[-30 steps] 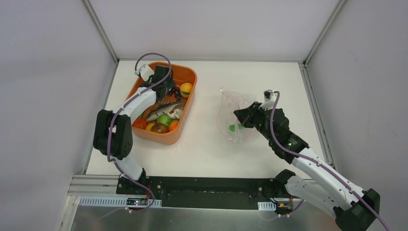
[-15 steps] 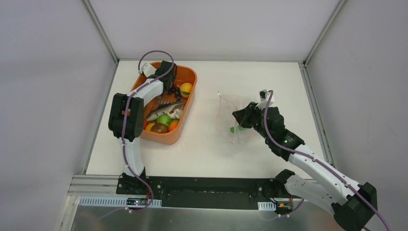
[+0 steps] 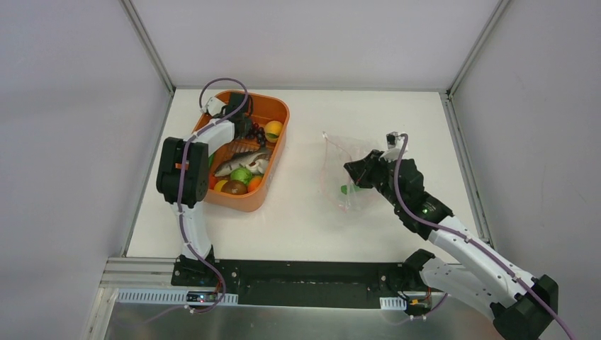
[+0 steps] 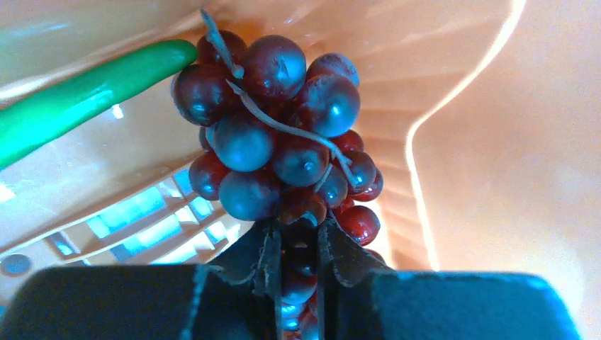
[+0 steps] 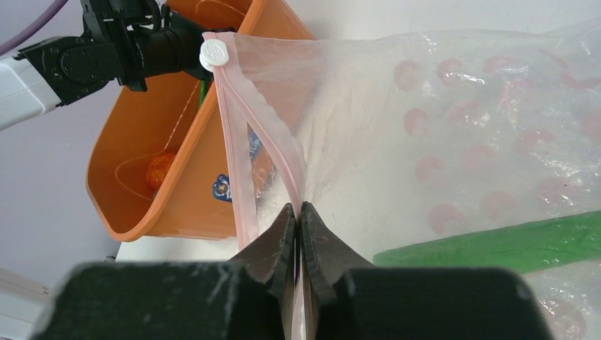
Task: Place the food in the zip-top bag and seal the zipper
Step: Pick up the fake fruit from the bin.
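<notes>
Purple grapes (image 4: 283, 149) in jaws, left arm (image 3: 183, 173) folded

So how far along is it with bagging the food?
Done: one green pod lies inside the zip-top bag. In hand: the left gripper pinches the grape bunch in the basket; the right gripper holds the zipper edge. Left: fish, round fruits, sealing.

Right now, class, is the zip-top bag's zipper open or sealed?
Open: the zipper's two pink strips diverge below the white slider; the right fingers pinch just one strip.
</notes>
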